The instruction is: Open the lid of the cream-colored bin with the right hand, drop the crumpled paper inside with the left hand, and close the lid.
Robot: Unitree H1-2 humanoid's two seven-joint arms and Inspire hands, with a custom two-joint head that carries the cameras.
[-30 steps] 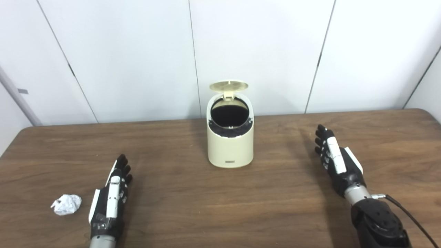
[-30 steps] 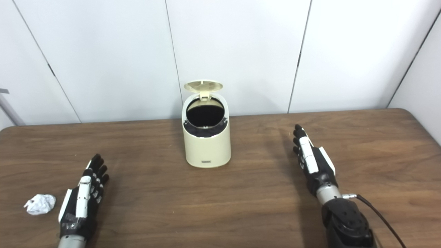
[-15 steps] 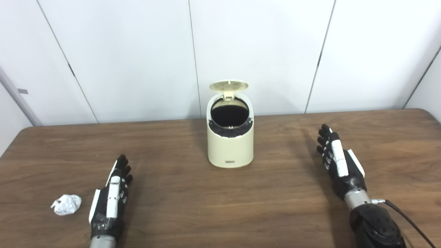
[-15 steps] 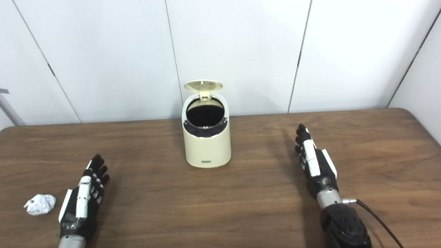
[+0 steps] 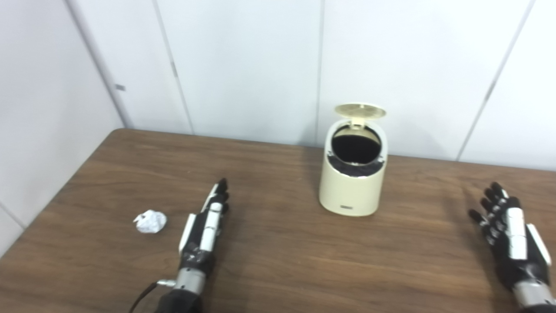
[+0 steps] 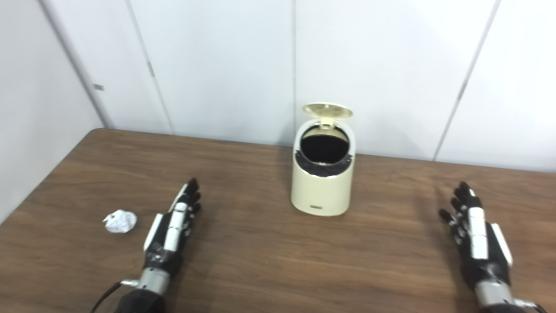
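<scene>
Bin (image 5: 352,191) interior dark, contents indiscernible

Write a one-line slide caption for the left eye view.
Bin with lid up, paper ball on the table beside the open left hand; open right hand waits.

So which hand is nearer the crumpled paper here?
Left. The left hand hovers open above the table just right of the crumpled paper, not touching it. The right hand is open to the right of the bin.
</scene>
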